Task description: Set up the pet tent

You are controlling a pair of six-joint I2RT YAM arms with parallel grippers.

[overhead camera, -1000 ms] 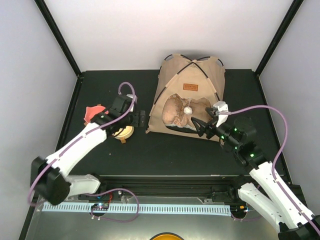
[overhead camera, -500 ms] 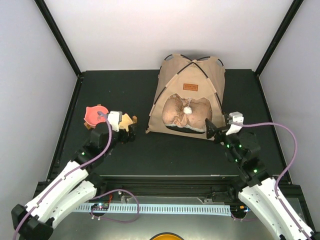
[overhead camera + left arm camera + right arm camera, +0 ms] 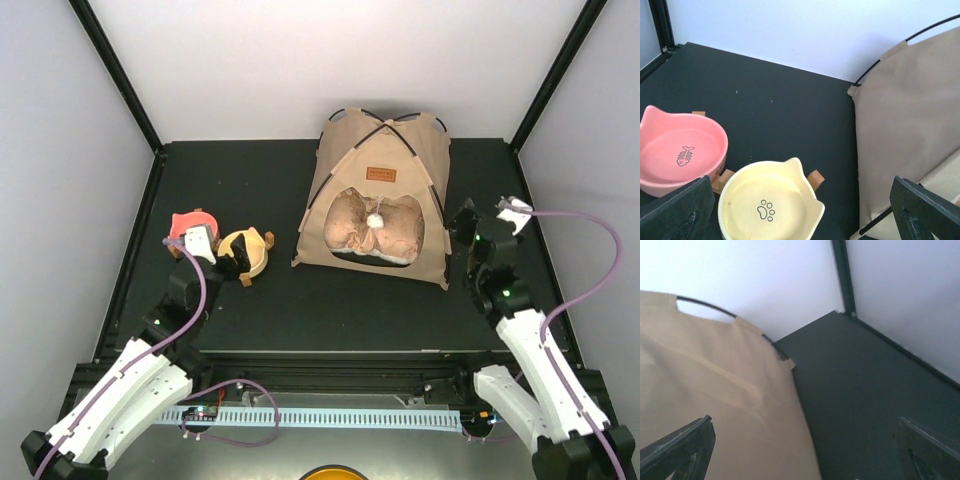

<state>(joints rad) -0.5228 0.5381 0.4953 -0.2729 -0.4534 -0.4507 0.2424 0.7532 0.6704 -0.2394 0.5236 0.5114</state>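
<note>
Withdrawn from the standing pet tent (image 3: 350, 170), the left gripper (image 3: 801, 187) and right gripper (image 3: 804, 427) both hung spread and empty; setup appeared finished, so the next move was judged merely parking both arms.

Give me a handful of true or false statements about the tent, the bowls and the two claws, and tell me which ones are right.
1. The pet tent stands upright, with its poles crossing on top. True.
2. The cushion lies out on the table next to the tent. False: it is inside the tent and shows through the opening.
3. The left claw is shut on the yellow bowl. False: its jaws stand open and grip nothing.
4. The pink bowl has a fish drawing inside it. True.
5. The right claw is open and holds nothing. True.
</note>
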